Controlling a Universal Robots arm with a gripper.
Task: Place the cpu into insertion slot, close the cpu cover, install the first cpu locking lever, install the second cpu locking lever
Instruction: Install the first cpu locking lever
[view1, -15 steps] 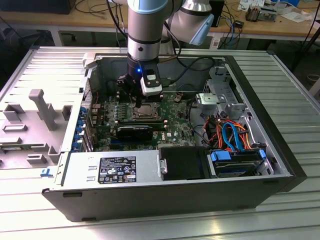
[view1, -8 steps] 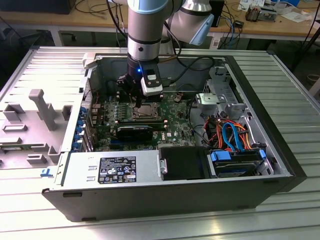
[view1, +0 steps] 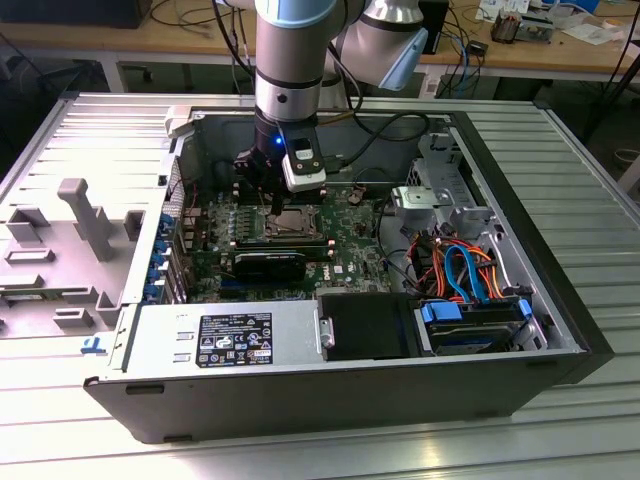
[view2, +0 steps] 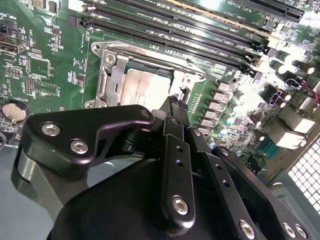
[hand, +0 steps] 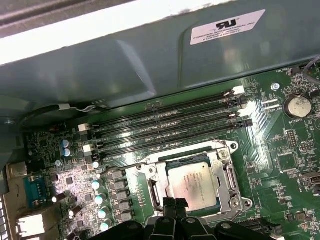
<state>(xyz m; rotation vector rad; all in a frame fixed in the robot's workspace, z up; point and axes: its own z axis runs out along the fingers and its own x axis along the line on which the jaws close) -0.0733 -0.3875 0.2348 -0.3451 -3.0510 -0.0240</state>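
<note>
One gripper (hand: 175, 204) hovers at the socket's edge, fingers pressed together, the cpu (hand: 192, 181) seated in the insertion slot (hand: 226, 170). Any sideways drift (cover seemingly down) risks scraping the frame.

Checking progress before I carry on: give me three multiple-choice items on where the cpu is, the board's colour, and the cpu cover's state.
1. Where is the cpu? A in the insertion slot; B loose beside it; C tilted on its rim.
2. The circuit board is: A blue; B green; C red.
3. The cpu cover is: A upright; B flat over the cpu; C removed.
Answers: 1 A, its grey top sits inside the silver rim; 2 B, green all around; 3 B, its frame lies around the chip.
</note>
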